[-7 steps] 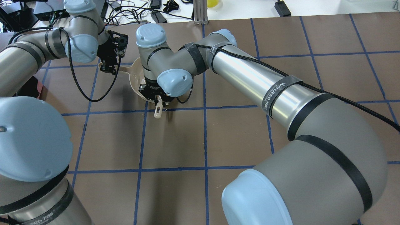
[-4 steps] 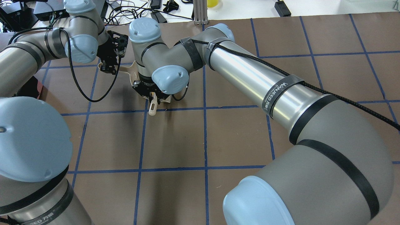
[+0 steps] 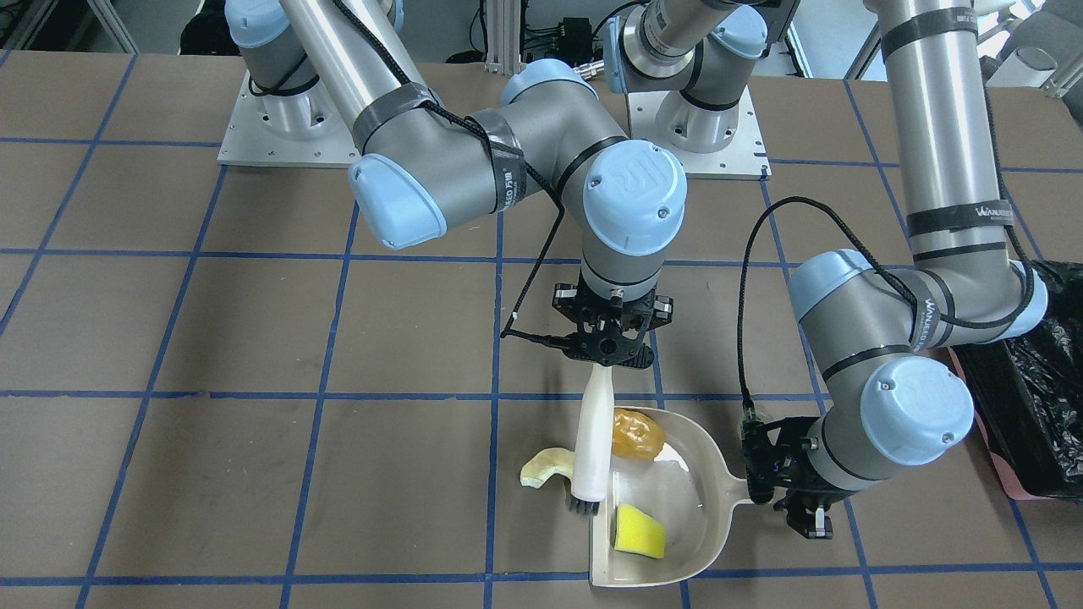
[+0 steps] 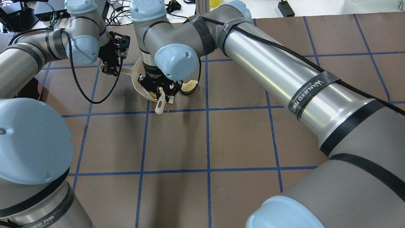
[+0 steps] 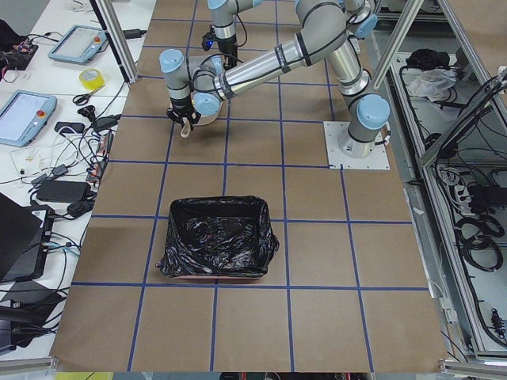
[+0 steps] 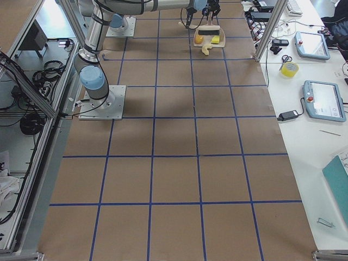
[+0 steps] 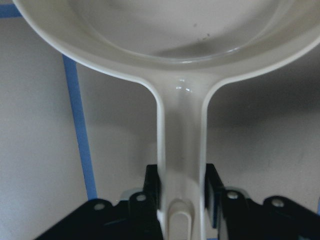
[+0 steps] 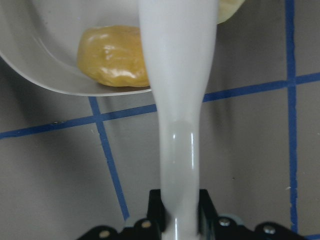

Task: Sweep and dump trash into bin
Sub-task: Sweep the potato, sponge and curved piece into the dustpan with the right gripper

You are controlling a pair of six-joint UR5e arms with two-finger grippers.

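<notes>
The beige dustpan [image 3: 681,486] lies on the table. The yellow sponge wedge [image 3: 639,531] and the golden-brown lump [image 3: 637,434] are inside it. The pale crescent slice [image 3: 544,466] lies on the table just outside the pan's mouth. My right gripper [image 3: 611,348] is shut on the white brush handle [image 3: 594,431], with the bristles [image 3: 583,506] lifted above the pan's mouth. My left gripper [image 3: 787,499] is shut on the dustpan handle [image 7: 180,140]. The right wrist view shows the lump [image 8: 112,62] behind the brush handle [image 8: 177,100]. The black-lined bin [image 5: 215,237] stands apart.
The table is covered in brown paper with a blue tape grid [image 4: 207,139]. The bin [image 3: 1028,397] is on my left side, close to the left arm's elbow. Cables and devices lie beyond the table's far edge [image 4: 158,14].
My right gripper moved the brush a little left and then lifted it. The crescent now shows to the right of it. The left arm and dustpan stayed still.
</notes>
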